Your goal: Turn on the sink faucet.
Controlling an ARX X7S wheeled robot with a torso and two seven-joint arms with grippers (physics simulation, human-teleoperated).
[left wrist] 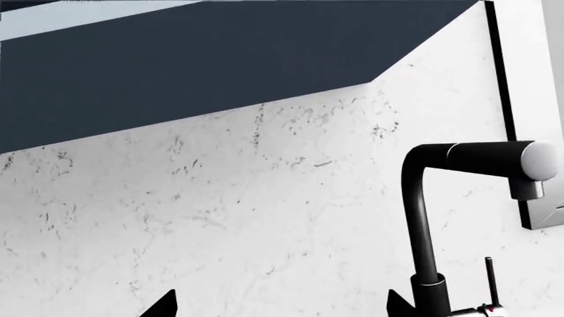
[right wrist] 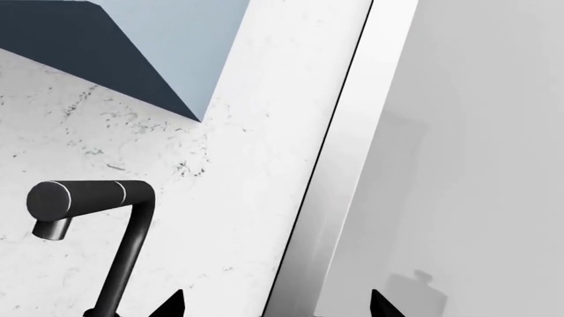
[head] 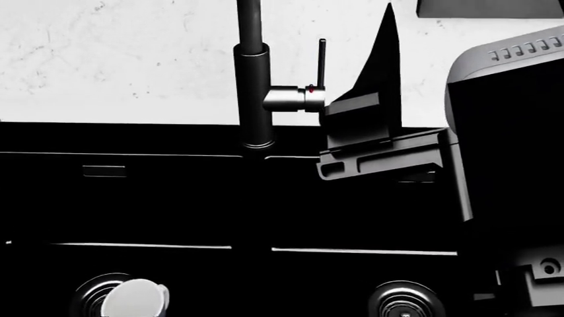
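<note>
The sink faucet (head: 251, 79) is a tall dark column behind the black sink (head: 176, 198). Its silver side stub (head: 289, 99), red mark and thin black lever rod (head: 321, 63) are on its right. My right gripper (right wrist: 275, 308) is open and empty. One of its dark fingers (head: 382, 72) stands upright just right of the lever, apart from it. The faucet is beside its jaws in the right wrist view (right wrist: 123, 251). My left gripper (left wrist: 282, 308) is open and empty. In its view the faucet (left wrist: 423, 224) and lever (left wrist: 489, 281) are beside one fingertip. It is out of the head view.
The two ringed drains (head: 88, 294) (head: 405, 300) lie near the sink's front, with a pale round object (head: 132, 300) over the left one. My right arm's bulky housing (head: 506, 132) fills the right. Behind are a marbled white wall (left wrist: 220, 198), dark upper cabinet (left wrist: 176, 66) and pale side panel (right wrist: 476, 165).
</note>
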